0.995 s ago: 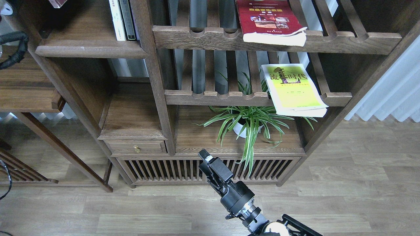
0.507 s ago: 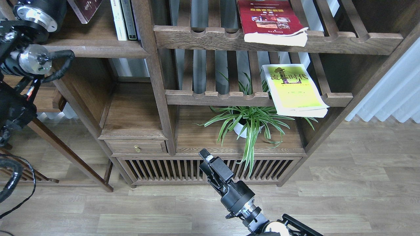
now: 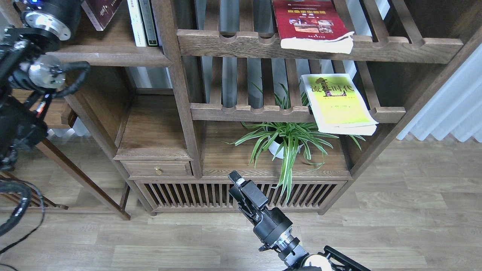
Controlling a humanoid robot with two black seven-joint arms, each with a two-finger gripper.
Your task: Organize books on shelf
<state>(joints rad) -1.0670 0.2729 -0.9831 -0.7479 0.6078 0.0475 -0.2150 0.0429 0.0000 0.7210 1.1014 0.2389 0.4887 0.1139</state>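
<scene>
From the head view I see my left arm (image 3: 34, 71) filling the 9 to 11 o'clock side of the picture, its thick joints and cables in front of the bookcase; its far end runs past the top edge, so the left gripper itself is out of sight and I cannot tell how its jaws stand. At 11 o'clock the maroon book (image 3: 101, 12) is tilted by the solid shelf (image 3: 109, 58), just beside the arm's silver-ringed joint, with 2 upright books (image 3: 142, 22) standing a little to its right against the post. My right gripper (image 3: 238, 183) hangs at 6 o'clock, low in front of the slatted cabinet base, well apart from every book; it is dark and holding nothing, and I cannot tell whether its jaws are apart or together. The red book (image 3: 310, 24) lies flat at 1 o'clock on the upper slatted rack (image 3: 395, 47), its front edge overhanging the notched rail. The yellow-green book (image 3: 337, 101) lies on the lower slatted rack (image 3: 248, 112) at 2 o'clock, also overhanging, directly above the potted spider plant (image 3: 286, 141).
</scene>
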